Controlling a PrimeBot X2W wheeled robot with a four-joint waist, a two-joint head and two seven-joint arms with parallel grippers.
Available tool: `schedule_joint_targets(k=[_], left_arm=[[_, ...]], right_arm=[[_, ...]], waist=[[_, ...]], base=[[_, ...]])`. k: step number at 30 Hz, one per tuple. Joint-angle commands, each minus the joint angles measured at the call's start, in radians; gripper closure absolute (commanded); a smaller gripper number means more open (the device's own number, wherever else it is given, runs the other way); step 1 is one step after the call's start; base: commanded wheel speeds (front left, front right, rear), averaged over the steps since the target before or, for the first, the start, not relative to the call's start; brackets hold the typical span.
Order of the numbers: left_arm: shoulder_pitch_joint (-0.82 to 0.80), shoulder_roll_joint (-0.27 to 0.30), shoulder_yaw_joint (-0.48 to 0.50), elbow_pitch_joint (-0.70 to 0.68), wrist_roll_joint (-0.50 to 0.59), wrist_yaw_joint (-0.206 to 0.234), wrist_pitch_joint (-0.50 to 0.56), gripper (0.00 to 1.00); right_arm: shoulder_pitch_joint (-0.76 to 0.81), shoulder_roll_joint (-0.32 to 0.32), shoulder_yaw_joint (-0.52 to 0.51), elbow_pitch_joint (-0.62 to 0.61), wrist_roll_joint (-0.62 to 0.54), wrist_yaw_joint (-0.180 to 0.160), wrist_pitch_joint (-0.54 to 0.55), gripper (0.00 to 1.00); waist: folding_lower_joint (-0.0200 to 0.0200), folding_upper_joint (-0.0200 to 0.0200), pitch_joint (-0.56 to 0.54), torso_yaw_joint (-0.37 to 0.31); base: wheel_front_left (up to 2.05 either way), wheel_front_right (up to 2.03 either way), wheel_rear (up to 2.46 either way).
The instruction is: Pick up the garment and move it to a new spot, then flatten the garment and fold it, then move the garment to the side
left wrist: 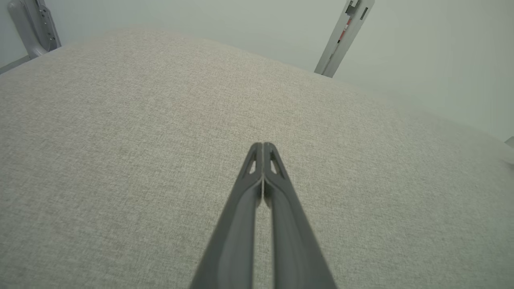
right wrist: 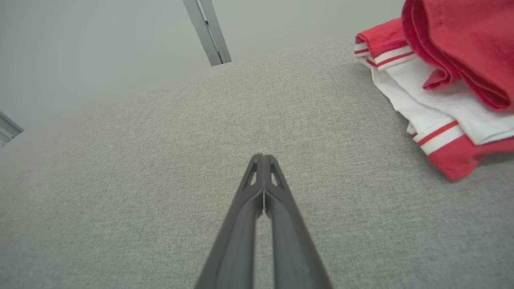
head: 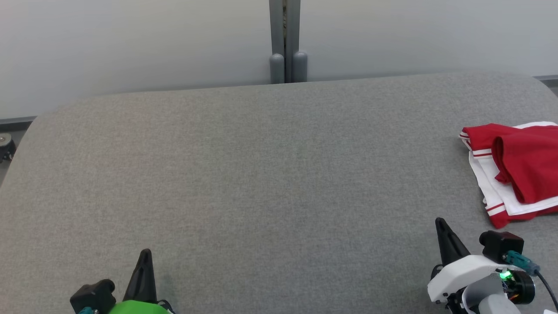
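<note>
A red and white garment [head: 514, 170] lies folded in layers at the right edge of the grey table [head: 261, 174], partly cut off by the frame. It also fills the upper right of the right wrist view as the garment [right wrist: 449, 84], with red folds on top of white striped cloth. My right gripper [head: 440, 223] is shut and empty, near the table's front, short of the garment and to its left. In its own view the right gripper [right wrist: 263, 157] has its fingers pressed together. My left gripper [head: 146, 253] sits at the lower left, shut with nothing in it, as the left gripper [left wrist: 263, 145] shows.
A grey post [head: 285, 41] stands behind the table's far edge against a pale wall. A caster wheel [head: 5, 146] shows off the table's left end. The table's grey cloth top stretches wide between the two grippers.
</note>
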Motion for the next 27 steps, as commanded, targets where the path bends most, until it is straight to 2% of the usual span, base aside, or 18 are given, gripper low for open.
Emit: schedule_joint_targets(k=[1,27], left_arm=[[-0.025,0.004,0.009,-0.020,-0.046,0.004,0.008,1.00],[-0.071,0.007,0.050,-0.055,-0.433,0.013,0.112,1.00]], right_arm=[[-0.016,-0.005,-0.004,-0.026,0.049,0.000,0.007,1.00],[-0.002,-0.009,-0.015,-0.102,0.471,-0.001,0.106,1.00]], waist=[[0.0000,0.0000,0.000,0.000],[0.0000,0.0000,-0.003,0.002]], base=[[0.00,0.00,0.00],[0.00,0.00,0.00]])
